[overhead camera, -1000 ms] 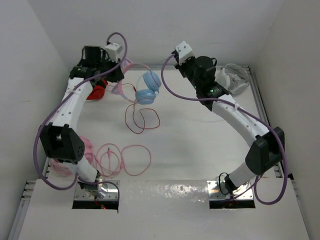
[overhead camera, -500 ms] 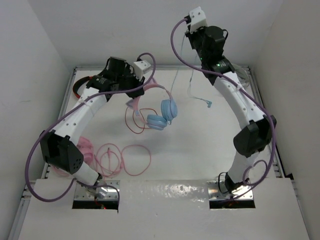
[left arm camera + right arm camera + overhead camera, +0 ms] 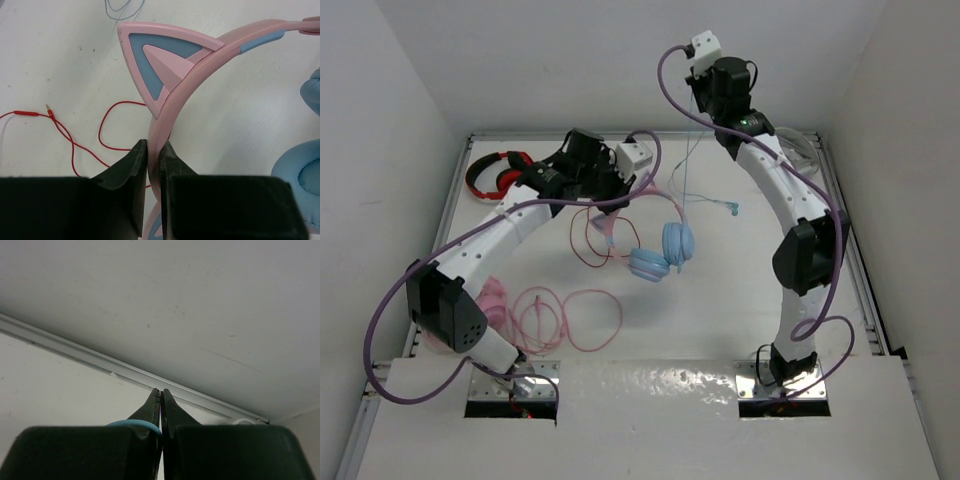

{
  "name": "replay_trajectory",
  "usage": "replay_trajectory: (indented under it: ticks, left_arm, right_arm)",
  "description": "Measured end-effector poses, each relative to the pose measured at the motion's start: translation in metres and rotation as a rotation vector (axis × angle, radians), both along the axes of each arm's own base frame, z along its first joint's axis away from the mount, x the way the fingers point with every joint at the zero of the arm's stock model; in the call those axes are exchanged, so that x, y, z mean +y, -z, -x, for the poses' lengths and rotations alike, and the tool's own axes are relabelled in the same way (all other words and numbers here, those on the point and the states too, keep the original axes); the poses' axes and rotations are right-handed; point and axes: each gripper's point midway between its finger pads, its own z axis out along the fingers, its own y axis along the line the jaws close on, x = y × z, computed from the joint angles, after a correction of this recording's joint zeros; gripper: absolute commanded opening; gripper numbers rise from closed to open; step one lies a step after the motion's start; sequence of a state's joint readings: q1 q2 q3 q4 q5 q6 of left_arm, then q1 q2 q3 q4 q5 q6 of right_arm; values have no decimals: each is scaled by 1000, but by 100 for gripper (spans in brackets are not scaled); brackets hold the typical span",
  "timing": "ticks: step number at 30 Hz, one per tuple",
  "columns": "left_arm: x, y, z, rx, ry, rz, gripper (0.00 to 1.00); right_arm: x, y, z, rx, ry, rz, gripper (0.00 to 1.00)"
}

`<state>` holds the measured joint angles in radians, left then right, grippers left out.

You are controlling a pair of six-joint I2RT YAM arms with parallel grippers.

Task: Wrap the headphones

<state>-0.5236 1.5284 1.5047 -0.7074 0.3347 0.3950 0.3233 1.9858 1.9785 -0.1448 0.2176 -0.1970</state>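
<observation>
Far left, at the back of the white table: red-and-black headphones, lying flat. Near left, beside the left arm's base: all-pink headphones, partly hidden by the arm, their long pink cable in loose loops on the table. Left of centre: the left gripper, jaws drawn in narrow and pinching the pink headband of the cat-ear headphones just below one cat ear. The headphones hang from that grip above mid-table, the two light blue ear cups lowest and side by side. On the table under the headband: a thin red cable in a loose tangle, its plug end lying free in the left wrist view. Right of centre: the light blue cable drops in a thin strand from high up, its plug lying on the table. Top right: the right gripper, raised near the back wall, fingers pressed all but together on that cable, a blue arc of it showing at their base.
</observation>
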Motion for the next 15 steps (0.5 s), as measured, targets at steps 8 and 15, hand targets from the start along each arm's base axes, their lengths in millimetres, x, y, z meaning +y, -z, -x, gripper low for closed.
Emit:
replay_trajectory:
  ticks: [8,15]
  left_arm:
    - [-2,41,-24,46,-64,-104,0]
    - [-6,76,-38,107,-92,-164,0]
  right_arm:
    - [5,-21,15,-30,-36,-63,0]
    - [8,-85,52,-147,-113,-148,0]
